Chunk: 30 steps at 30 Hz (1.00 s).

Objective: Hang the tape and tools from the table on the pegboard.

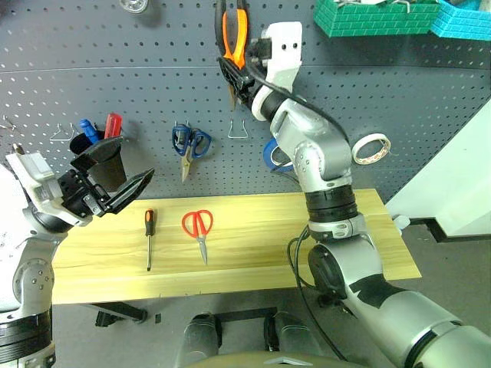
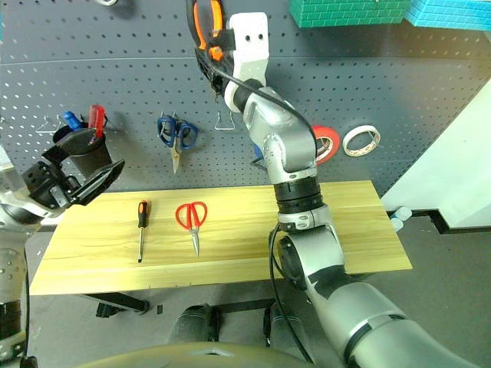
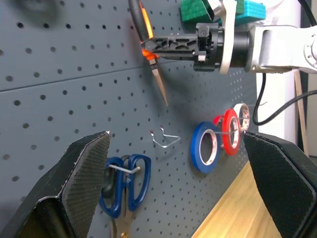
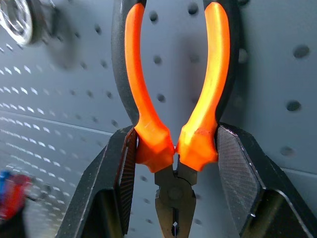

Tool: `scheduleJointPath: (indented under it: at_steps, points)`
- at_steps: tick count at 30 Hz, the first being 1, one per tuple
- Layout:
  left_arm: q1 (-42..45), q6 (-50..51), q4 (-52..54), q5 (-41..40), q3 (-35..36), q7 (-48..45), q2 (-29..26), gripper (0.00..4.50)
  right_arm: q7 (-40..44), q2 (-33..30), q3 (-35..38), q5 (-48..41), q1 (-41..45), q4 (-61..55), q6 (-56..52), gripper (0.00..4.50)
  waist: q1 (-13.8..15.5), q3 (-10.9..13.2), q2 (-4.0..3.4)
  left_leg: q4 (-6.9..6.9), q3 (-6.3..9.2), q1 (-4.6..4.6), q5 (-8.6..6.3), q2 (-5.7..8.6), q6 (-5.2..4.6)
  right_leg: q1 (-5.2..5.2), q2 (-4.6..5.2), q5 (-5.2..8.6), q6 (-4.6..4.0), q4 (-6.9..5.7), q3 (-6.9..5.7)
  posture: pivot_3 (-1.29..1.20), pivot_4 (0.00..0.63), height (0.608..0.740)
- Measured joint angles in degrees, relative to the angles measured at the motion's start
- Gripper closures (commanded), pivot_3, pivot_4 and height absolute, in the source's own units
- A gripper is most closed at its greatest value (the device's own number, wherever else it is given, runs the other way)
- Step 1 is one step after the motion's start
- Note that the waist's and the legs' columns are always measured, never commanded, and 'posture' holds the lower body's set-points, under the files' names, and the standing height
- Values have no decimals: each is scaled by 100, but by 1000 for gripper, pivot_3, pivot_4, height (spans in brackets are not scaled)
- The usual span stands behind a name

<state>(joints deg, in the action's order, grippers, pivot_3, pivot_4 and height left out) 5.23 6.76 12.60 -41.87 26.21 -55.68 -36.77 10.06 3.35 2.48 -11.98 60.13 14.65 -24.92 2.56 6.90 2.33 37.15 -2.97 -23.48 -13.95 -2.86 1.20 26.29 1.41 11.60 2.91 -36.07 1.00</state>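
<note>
My right gripper (image 1: 234, 73) is raised against the dark grey pegboard (image 1: 399, 92), shut on the orange-and-black pliers (image 4: 173, 99) just above their joint. The handles point up and the nose points down. Whether the handles sit on a hook is hidden at the top of the view. The red tape (image 2: 326, 142) hangs on the pegboard to the right of that arm. The red-handled scissors (image 1: 199, 224) and the slim screwdriver (image 1: 149, 230) lie on the wooden table (image 1: 253, 261). At the table's left end my left gripper (image 1: 115, 180) hovers open and empty.
Blue-handled scissors (image 1: 189, 144), a blue tape roll (image 3: 204, 147) and a cream-white roll (image 1: 371, 148) hang on the board. An empty wire hook (image 1: 238, 130) sits below the pliers. A black cup (image 1: 98, 146) holds red and blue screwdrivers. Green (image 1: 376, 17) and blue (image 1: 464, 19) bins sit along the top.
</note>
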Motion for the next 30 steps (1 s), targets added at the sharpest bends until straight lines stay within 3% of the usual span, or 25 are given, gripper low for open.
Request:
scheduleJointPath:
  at_steps: [12, 29, 30]
  points:
    - [155, -76, -200, 150, -71, -30, -3, 0, -402, 200, -447, 455, -501, 163, 257, 2442, -20, 1, -1, -1, 1, 1, 0, -1, 0, 0, -1, 1, -1, -2, 0, 222, 56, 740]
    - [232, -76, -362, 125, -68, -65, -3, 0, -389, 92, -549, 803, -503, 1386, 1095, 2443, -19, -1, 0, 4, 3, 20, 1, -1, 1, -23, -1, 10, -20, -5, 1, 218, 44, 740]
    - [233, -76, -389, 131, -69, -85, -14, 0, -351, 78, -614, 855, -556, 1371, 1051, 2093, -19, -2, 0, 4, 3, 20, 1, -1, 1, -23, -1, 11, -20, -5, 1, 213, 44, 740]
